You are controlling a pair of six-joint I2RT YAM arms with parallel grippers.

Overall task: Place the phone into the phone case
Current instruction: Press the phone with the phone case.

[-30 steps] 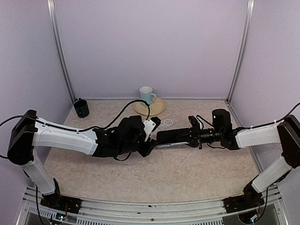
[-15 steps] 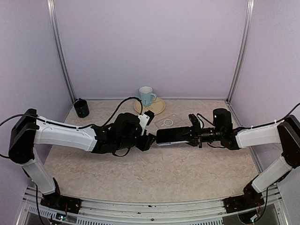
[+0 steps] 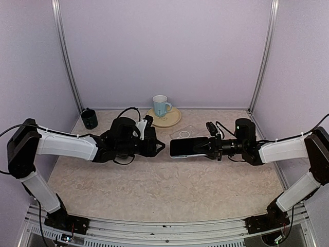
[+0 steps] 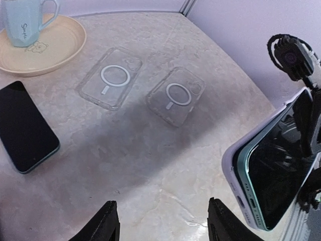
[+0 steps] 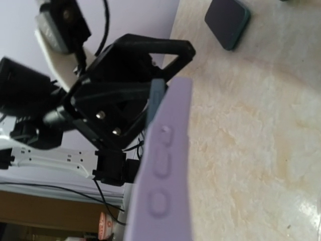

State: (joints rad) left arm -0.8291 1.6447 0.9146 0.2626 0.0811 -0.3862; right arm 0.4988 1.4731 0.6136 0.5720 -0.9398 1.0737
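Spare phone [image 4: 25,128] wrist-views only; held phone [image 4: 273,175] everywhere

Left claw [image 3: 160,147] has backed off phone [image 3: 185,147]

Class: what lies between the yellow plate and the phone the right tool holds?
Two clear phone cases, flat on the table between plate and phone, shown in the left wrist view.

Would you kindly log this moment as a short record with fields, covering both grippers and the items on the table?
left gripper: open, empty
right gripper: shut on teal phone, held off the table
lavender case: around the phone, one teal edge showing
clear cases: two, flat on table
spare phone: screen up, beside plate
mug: on plate
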